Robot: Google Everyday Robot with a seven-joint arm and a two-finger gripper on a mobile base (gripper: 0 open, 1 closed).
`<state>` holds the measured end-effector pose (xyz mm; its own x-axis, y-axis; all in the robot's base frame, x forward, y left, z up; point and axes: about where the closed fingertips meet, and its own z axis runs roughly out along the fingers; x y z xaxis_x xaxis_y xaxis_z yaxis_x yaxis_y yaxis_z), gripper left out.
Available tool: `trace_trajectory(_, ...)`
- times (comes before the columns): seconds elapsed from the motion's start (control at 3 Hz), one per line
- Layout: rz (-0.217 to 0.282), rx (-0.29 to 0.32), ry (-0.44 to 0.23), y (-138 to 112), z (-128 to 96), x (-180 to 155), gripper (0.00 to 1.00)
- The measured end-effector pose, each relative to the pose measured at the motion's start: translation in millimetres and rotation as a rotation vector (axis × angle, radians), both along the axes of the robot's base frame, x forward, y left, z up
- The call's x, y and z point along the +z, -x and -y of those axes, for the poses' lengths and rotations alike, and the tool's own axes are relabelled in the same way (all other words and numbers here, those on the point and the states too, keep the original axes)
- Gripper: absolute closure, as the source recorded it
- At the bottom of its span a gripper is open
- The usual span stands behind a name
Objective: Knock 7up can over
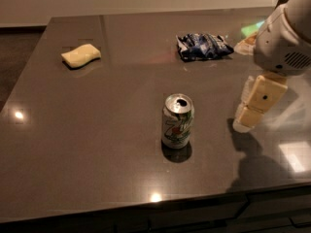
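7up can point(177, 121) stands upright approx mid-table point(92, 135), a bit toward the near edge, silver top w/ open mouth facing up, green lettering on the side, dark shadow pooled at its base. Gripper point(243, 122) is to the can's right, at roughly the same depth, clearly apart from it w/ bare tabletop between, no contact. It hangs raised, cream tip well clear of the surface, angled down-left toward the can; can't tell whether it's wide or narrow. White arm housing point(284, 38) sits above it at the right edge. Dark blue snack bag point(204, 46) lies far, right of centre. Pale yellow sponge point(81, 55) lies far left, well apart from the can
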<state>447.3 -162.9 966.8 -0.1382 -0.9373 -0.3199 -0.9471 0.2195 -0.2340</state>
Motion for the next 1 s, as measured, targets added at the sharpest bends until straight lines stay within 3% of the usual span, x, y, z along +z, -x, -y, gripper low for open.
trace_trajectory(1.0, -0.028, 0.127, -0.225, 1.8, -77.2, -41.1, 0.0)
